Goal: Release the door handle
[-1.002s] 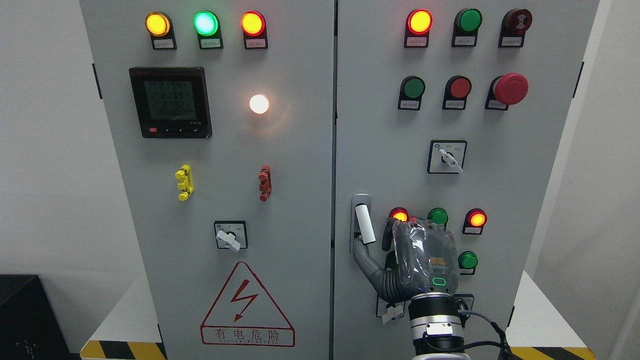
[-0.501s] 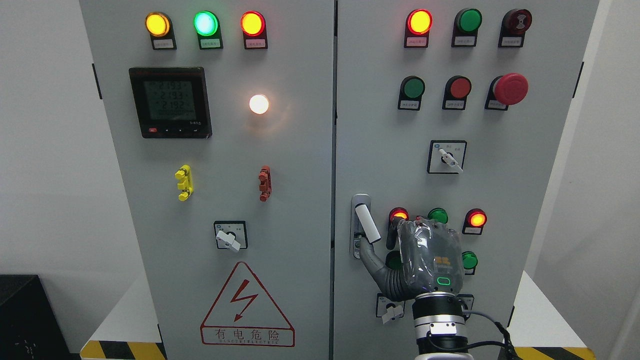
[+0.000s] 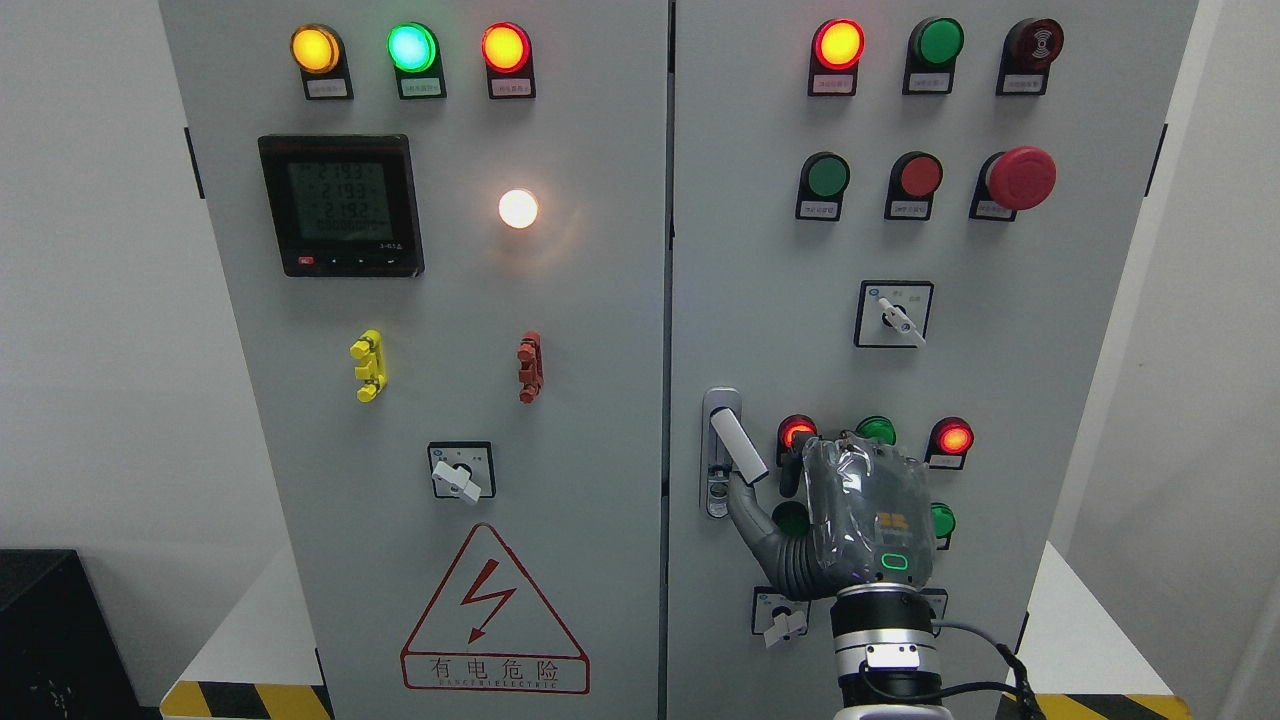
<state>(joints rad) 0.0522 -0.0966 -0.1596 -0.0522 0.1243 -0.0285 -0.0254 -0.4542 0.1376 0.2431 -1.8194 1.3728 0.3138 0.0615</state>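
The right hand rises from the bottom edge, right of the middle, its back wrapped in clear film and turned toward the camera in front of the right door of a grey electrical cabinet. The door handle, a white lever, sits at about 10 o'clock from the hand; it pivots from the top of a silver lock plate and its free end tilts down toward 5 o'clock. The thumb reaches up toward 11 o'clock, with its tip just under the lever's lower end, touching or very nearly so. The other fingers are curled toward the door behind the palm, and nothing shows in their grasp; whether they press the panel cannot be told. A red lamp glows at 11 o'clock of the hand, a green button beside it, and another red lamp at 1 o'clock. On the left door, a digital meter sits high, and a warning triangle low.
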